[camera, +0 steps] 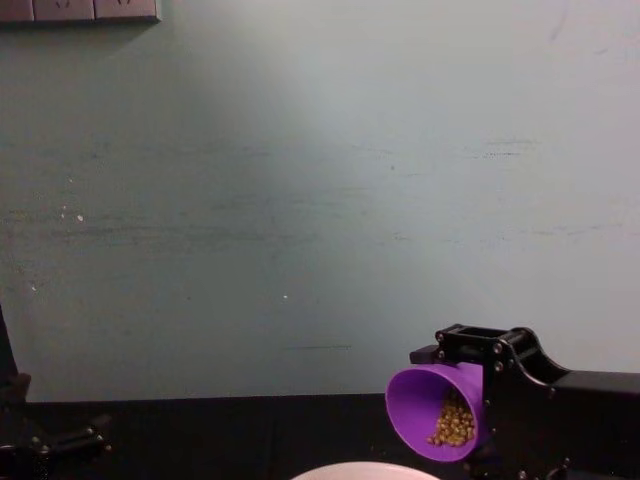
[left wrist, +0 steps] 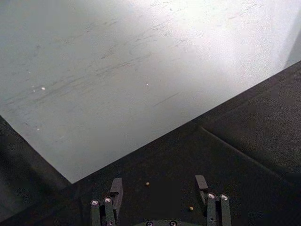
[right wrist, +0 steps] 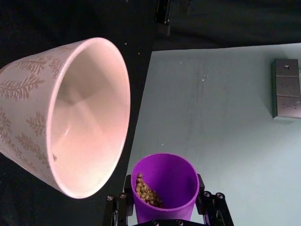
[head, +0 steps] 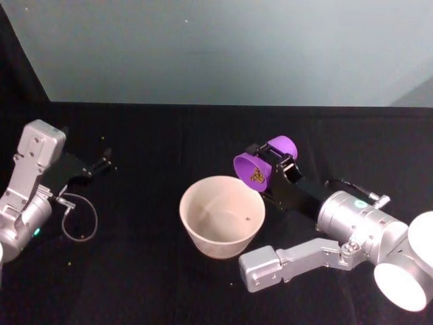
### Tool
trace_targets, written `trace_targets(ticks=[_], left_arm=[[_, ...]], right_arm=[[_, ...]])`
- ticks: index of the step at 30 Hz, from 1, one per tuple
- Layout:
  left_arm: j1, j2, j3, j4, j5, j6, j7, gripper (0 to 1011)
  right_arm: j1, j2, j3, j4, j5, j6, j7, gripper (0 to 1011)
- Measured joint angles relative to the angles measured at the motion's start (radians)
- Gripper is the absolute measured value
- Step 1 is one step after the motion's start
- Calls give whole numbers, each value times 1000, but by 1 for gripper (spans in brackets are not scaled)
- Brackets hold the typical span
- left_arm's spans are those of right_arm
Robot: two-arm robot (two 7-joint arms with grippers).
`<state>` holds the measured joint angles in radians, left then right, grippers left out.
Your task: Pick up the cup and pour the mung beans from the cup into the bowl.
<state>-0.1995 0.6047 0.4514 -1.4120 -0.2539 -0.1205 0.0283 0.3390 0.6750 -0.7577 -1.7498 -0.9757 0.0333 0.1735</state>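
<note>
The right gripper (right wrist: 163,188) clamps the cup (head: 256,172), tipped sideways with beans (head: 258,177) inside, raised just beside the bowl's (head: 220,244) right rim, while the left gripper (left wrist: 157,188) sits parked at the table's (head: 149,284) left, fingers apart and empty.

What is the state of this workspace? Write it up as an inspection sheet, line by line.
Surface: black cloth table.
Job's things: purple cup tilted towards the bowl, mung beans piled at its lower side; bowl upright, nearly empty.
Clutter: a few stray beans on the cloth.
End effectors: right end effector shut on the cup, by the bowl's rim; left end effector open, parked at the left.
Cables: thin wire loop beside the left arm.
Surroundings: pale teal wall behind; grey wall plates high up.
</note>
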Motion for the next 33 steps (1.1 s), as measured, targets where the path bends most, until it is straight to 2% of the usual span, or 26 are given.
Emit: trace_targets(ticks=[12,33], left_arm=[[0,0,0,0,0,0,0,1000],[0,0,0,0,0,0,0,1000]], right_arm=[[-9,-3,-3,1,-105,-1,-20,735],[-20,-16,4,16,-222,-9,-40,735]])
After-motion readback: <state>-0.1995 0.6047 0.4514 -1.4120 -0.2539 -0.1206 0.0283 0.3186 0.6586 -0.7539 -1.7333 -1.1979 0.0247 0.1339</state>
